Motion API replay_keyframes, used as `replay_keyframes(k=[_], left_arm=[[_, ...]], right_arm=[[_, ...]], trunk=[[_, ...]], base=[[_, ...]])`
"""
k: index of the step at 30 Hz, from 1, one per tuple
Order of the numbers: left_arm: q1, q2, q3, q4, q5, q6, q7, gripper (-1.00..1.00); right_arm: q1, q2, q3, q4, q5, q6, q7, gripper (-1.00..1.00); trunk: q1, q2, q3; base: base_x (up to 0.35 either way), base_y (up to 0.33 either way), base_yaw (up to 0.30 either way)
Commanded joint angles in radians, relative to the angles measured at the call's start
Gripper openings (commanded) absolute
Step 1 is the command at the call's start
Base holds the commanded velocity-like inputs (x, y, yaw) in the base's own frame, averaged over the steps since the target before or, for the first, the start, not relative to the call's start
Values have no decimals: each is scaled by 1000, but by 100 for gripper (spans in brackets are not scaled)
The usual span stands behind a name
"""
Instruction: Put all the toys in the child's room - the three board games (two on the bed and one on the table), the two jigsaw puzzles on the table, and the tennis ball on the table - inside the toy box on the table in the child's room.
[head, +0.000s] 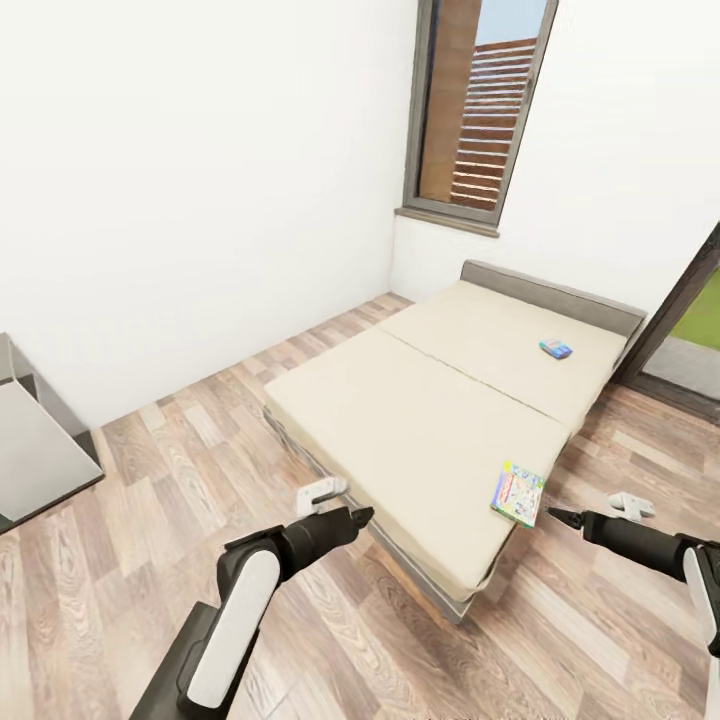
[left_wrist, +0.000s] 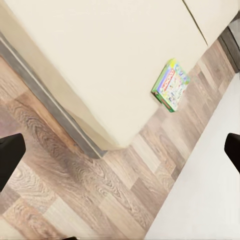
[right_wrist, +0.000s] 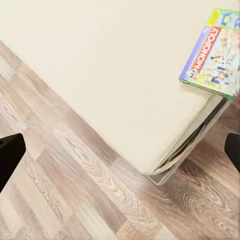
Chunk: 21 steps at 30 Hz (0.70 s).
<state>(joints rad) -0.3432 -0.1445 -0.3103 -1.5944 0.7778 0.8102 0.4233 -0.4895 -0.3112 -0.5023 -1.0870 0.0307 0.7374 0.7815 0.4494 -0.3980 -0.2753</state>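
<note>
The low wide beige-mattress bed with grey frame (head: 430, 420) carries two games: the flat multicoloured MONOPOLY box (head: 517, 493) at the near corner edge, and a small blue box (head: 556, 349) up by the headboard. Left gripper (head: 362, 515) and right gripper (head: 556, 516) hover over wood floor (head: 180, 450), both spread wide, holding nothing.

Robot body: two-tone arms, black and white.
The left arm (head: 240, 610) had a glossy white shell panel over black links, tapering to a black pointed gripper (head: 362, 515). The right arm (head: 665, 550) was black, with a white shell at its base, ending in a matching dark gripper (head: 553, 515). Small white brackets sat beside each wrist.
</note>
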Motion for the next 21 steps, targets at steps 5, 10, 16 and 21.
replay_keyframes(k=[5,10,16,21], left_arm=[[-3,0,-23,1,29,-9,54,100],[0,5,-34,3,41,-30,72,100],[5,17,-41,4,48,-52,80,100],[7,22,-43,5,51,-60,82,100]], right_arm=[[-1,3,-1,-1,4,7,2,100],[-1,8,1,-1,4,7,-5,100],[-1,14,2,-1,4,7,-25,100],[-1,16,2,-1,4,7,-35,100]], trunk=[[1,-2,-2],[1,-2,-2],[1,-2,-2],[1,-2,-2]], base=[[0,0,-281],[0,0,-281],[0,22,-281],[0,151,-281]])
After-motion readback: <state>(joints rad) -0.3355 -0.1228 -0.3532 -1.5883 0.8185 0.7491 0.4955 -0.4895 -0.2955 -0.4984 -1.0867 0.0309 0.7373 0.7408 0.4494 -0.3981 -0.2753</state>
